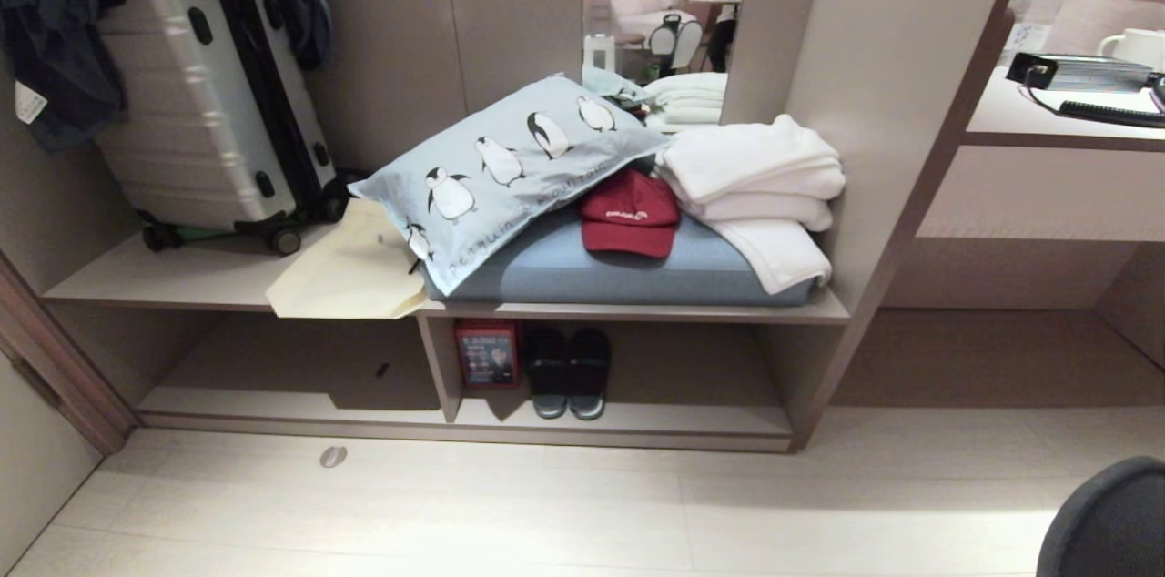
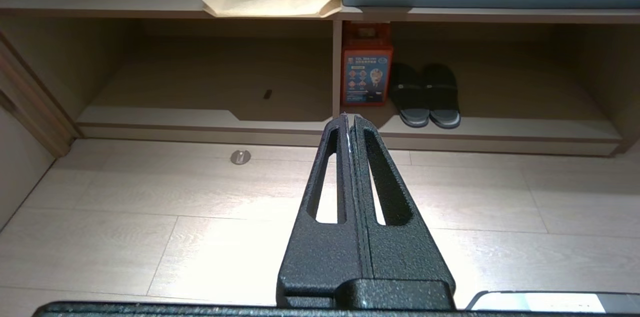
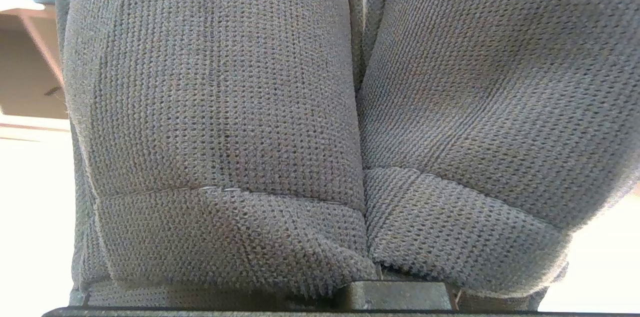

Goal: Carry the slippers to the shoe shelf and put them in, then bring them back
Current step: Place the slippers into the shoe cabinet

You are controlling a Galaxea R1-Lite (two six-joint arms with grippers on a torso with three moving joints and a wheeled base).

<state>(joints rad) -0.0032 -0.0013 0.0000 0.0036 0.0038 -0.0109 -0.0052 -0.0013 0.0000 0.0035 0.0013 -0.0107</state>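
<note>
Two slippers fill your right wrist view, their grey knitted fabric pressed side by side right up against the camera; your right tool is clamped tight on the pair, though its fingers are hidden behind the cloth. Your left tool hangs over the pale floor with its black fingers pressed together, gripping nothing. Ahead of you sits the shoe shelf, low and beige, split by an upright divider. Its right compartment holds a red box against the divider and, just beside it, a dark pair of slides with toes facing out. Above, you have a penguin pillow, a red cap and folded white towels.
</note>
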